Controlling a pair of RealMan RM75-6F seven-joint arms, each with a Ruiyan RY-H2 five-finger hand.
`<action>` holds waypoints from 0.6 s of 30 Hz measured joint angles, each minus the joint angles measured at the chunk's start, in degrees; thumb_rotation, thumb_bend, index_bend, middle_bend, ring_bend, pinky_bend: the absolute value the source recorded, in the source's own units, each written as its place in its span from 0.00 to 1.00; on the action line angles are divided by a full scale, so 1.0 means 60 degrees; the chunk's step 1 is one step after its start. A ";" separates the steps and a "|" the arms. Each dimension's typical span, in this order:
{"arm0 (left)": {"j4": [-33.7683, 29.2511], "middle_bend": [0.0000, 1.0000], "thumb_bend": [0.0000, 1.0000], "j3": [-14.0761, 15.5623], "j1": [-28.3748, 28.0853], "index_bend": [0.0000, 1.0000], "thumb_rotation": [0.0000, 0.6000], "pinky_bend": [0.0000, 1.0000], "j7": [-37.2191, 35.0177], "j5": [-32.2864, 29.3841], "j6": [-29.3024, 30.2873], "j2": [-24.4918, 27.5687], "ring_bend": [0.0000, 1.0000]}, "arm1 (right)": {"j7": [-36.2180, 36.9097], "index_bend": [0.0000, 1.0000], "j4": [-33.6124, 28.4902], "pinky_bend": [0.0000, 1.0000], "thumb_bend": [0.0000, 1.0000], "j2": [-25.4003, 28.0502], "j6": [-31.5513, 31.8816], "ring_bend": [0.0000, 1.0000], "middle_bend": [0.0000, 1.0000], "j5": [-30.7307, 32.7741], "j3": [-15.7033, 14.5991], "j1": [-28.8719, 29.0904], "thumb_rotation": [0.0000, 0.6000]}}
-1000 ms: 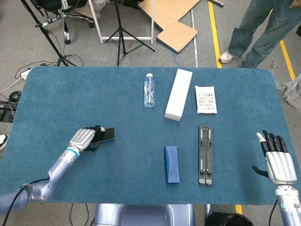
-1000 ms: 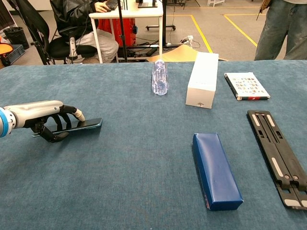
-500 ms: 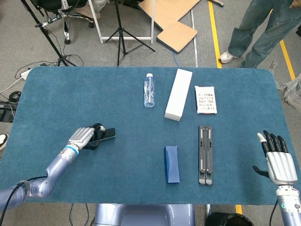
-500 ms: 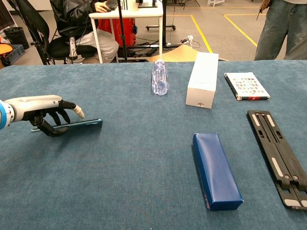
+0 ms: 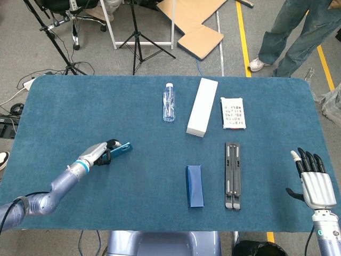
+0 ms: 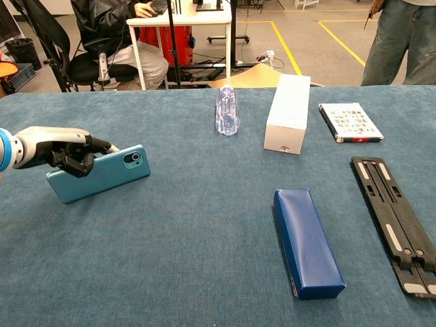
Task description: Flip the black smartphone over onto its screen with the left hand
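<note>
- The smartphone point(image 6: 99, 174) was gripped by the left hand point(image 6: 65, 151), tipped up on its long edge at the table's point(image 6: 204, 259) near left, teal back and camera showing.
- The right hand point(image 5: 314, 178) was held empty, fingers spread, at the near right.

Clear bottle point(image 5: 169, 104) lying flat, white box point(image 5: 202, 114), small book point(image 5: 233, 112), black folding stand point(image 5: 232, 175), blue case point(image 5: 194, 185)

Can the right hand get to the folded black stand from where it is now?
Probably yes: the right hand is open, holding nothing, and only bare table lies between it and the stand.
</note>
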 measured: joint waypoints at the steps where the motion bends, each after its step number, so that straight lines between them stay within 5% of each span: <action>1: 0.0118 0.05 1.00 -0.0005 0.0010 0.21 1.00 0.25 -0.0011 0.0062 0.0208 -0.0073 0.15 | 0.0008 0.00 0.0005 0.00 0.00 0.0001 -0.0008 0.00 0.00 0.0001 -0.0002 0.0002 1.00; 7: 0.1210 0.02 1.00 0.0058 -0.0063 0.21 1.00 0.20 0.0384 0.0296 0.1277 -0.0630 0.08 | 0.0094 0.00 -0.0012 0.00 0.00 0.0007 -0.0038 0.00 0.00 0.0008 -0.0002 0.0013 1.00; 18: 0.2794 0.00 1.00 0.0394 -0.0245 0.13 1.00 0.07 0.1033 0.0161 0.1689 -0.1657 0.00 | 0.0192 0.00 -0.0019 0.00 0.00 0.0009 -0.0062 0.00 0.00 0.0011 0.0011 0.0038 1.00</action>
